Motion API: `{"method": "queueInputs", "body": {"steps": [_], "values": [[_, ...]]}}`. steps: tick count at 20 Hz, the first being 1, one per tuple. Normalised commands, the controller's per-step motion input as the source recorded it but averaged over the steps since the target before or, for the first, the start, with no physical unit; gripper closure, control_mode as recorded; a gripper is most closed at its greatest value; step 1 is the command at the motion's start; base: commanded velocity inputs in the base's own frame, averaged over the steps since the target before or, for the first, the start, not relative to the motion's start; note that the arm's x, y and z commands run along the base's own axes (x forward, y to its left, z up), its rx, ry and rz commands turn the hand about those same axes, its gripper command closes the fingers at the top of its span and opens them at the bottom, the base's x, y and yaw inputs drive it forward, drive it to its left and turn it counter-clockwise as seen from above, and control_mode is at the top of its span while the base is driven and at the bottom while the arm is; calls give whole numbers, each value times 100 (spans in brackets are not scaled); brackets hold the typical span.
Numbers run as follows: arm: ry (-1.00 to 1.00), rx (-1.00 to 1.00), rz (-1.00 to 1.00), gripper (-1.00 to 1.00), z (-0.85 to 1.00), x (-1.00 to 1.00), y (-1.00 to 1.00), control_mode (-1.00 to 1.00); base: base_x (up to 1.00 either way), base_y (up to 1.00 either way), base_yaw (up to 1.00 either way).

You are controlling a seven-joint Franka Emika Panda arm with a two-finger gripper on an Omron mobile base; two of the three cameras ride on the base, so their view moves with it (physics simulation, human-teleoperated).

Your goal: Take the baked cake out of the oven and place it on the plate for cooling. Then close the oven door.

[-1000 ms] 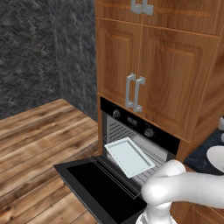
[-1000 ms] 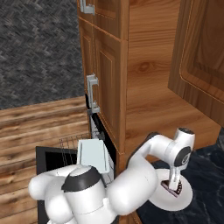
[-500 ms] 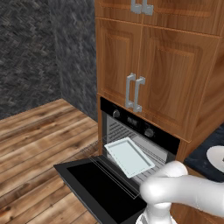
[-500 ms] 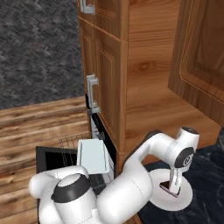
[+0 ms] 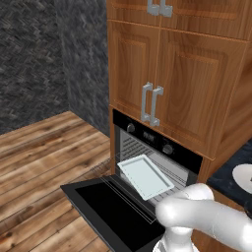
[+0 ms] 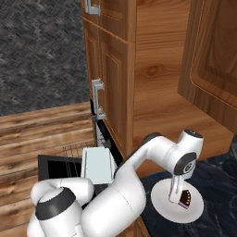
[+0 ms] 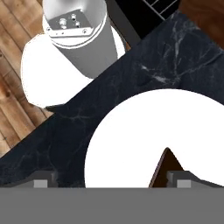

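Baked cake [image 6: 184, 199] on plate [image 6: 163, 209] | beside tool [image 6: 174, 200] tip | tool spread apart

The cake [image 6: 184, 199] lies on the plate [image 6: 162, 203] on the counter [image 6: 217, 176], right of the oven [image 5: 157, 152]; a tray [image 5: 145, 176] sits on the pulled-out rack.
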Motion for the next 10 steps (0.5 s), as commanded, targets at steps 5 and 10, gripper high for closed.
{"method": "queueInputs", "body": {"steps": [5, 10], "values": [[0, 0, 0, -100, 2, -4, 36, -100, 0, 0, 0], [-1, 0, 0, -100, 14, -4, 35, -100, 0, 0, 0]]}}
